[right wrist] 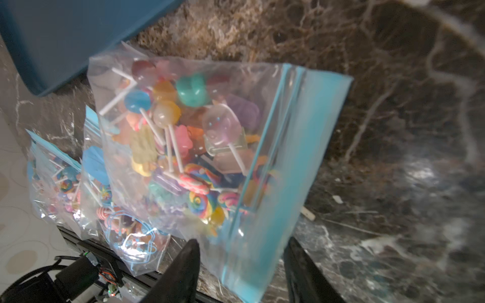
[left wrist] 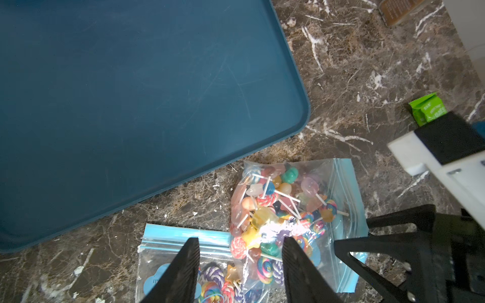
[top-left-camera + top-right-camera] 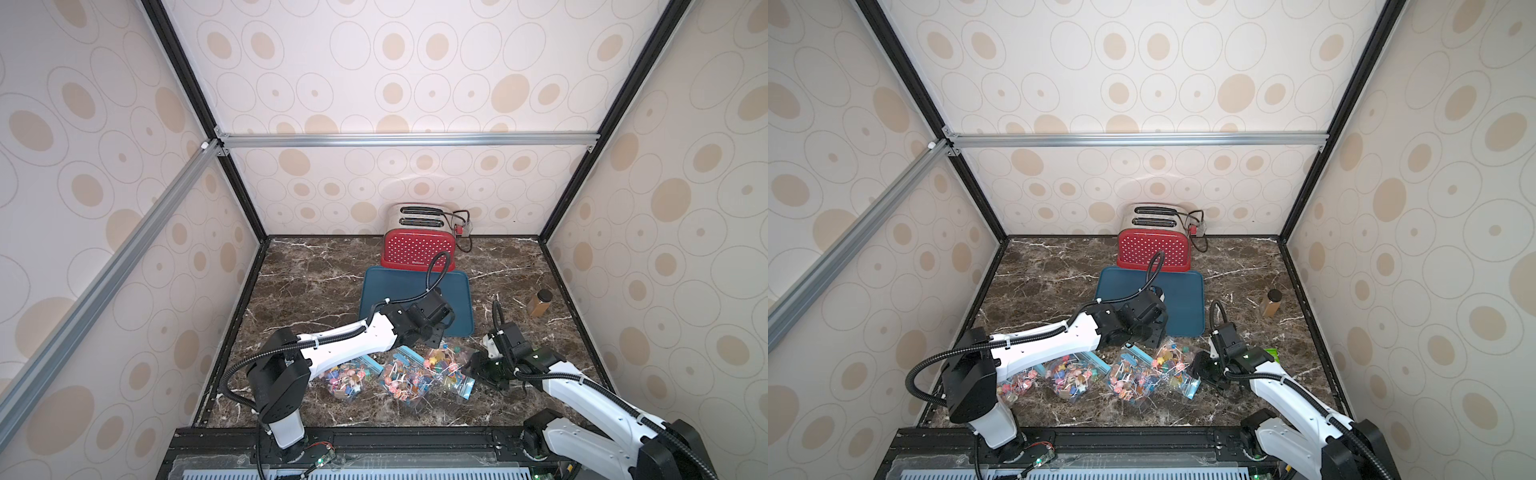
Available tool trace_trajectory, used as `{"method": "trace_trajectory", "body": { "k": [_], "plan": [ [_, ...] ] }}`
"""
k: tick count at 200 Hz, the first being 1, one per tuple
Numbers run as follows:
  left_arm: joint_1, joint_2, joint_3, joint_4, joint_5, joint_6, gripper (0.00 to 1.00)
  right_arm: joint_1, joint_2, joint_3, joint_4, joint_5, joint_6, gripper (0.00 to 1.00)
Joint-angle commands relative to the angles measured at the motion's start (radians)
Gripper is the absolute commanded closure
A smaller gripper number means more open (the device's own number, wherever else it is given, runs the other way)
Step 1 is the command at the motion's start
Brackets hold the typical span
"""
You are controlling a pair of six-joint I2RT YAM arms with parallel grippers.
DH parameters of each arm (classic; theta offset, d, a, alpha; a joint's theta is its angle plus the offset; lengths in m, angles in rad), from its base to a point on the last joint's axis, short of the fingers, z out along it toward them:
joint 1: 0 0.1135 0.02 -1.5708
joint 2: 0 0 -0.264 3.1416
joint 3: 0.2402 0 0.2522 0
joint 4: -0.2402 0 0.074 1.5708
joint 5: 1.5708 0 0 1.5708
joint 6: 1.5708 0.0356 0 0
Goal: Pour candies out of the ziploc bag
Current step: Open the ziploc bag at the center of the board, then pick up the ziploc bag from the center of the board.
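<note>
While both arms were stretched out over the brown marble tabletop (image 3: 316,291), both top views showed a red toaster (image 3: 417,249) at the back wall, a blue tray (image 3: 399,291) just in front of it and a brown jar (image 3: 539,302) standing well apart on the right arm's side. Near the front edge lay a row of clear bags holding candies. The left pincer (image 3: 435,340) hung over the tray's near edge, above the row. The right pincer (image 3: 1202,368) sat at the blue zip end of the zip bag (image 3: 1177,365), the last in the row on its own side. A green packet (image 3: 1273,353) lay just beside the right arm's wrist.

From the left wrist, the left pincer's fingers (image 2: 189,262) stood apart, clamped on nothing, with only the bags below them. The zip bag lay just beside the tray's corner, its edge overlapping a neighbouring bag (image 2: 168,257), and the candies (image 2: 275,204) were all inside it.

From the right wrist, which was blurred, the right pincer's fingers (image 1: 183,270) stood apart. The corner of the zip bag's blue strip lay between them, and neither finger visibly pressed it.
</note>
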Motion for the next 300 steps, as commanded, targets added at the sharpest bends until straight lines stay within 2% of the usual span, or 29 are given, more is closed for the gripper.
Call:
{"method": "trace_trajectory", "body": {
  "k": [1,44,65,98,151,186,236,270,300],
  "plan": [
    [0.010,-0.017,0.004,0.008,-0.003,-0.015,0.49,0.005,0.031,-0.015,0.087,-0.008,0.030,0.53],
    [0.011,-0.014,0.000,0.009,0.000,-0.016,0.50,0.007,0.029,0.005,0.103,0.010,0.040,0.82],
    [0.019,-0.019,-0.015,0.019,0.004,-0.014,0.50,0.006,0.011,0.053,0.058,0.039,0.023,1.00],
    [0.048,-0.032,-0.054,0.061,0.047,-0.013,0.51,0.006,0.038,0.194,-0.037,0.064,-0.049,1.00],
    [0.129,-0.077,-0.153,0.191,0.184,-0.018,0.50,0.007,0.175,0.482,-0.206,0.063,-0.210,1.00],
    [0.231,-0.114,-0.227,0.294,0.305,-0.031,0.49,0.007,0.294,0.685,-0.297,0.048,-0.323,1.00],
    [0.369,-0.137,-0.237,0.324,0.391,-0.006,0.53,0.006,0.517,0.924,-0.303,-0.052,-0.402,1.00],
    [0.480,-0.148,-0.237,0.319,0.388,-0.019,0.56,0.006,0.730,1.111,-0.277,-0.166,-0.437,1.00],
    [0.524,-0.164,-0.195,0.224,0.309,0.022,0.56,0.012,0.892,1.266,-0.224,-0.265,-0.429,1.00]
  ]
}}
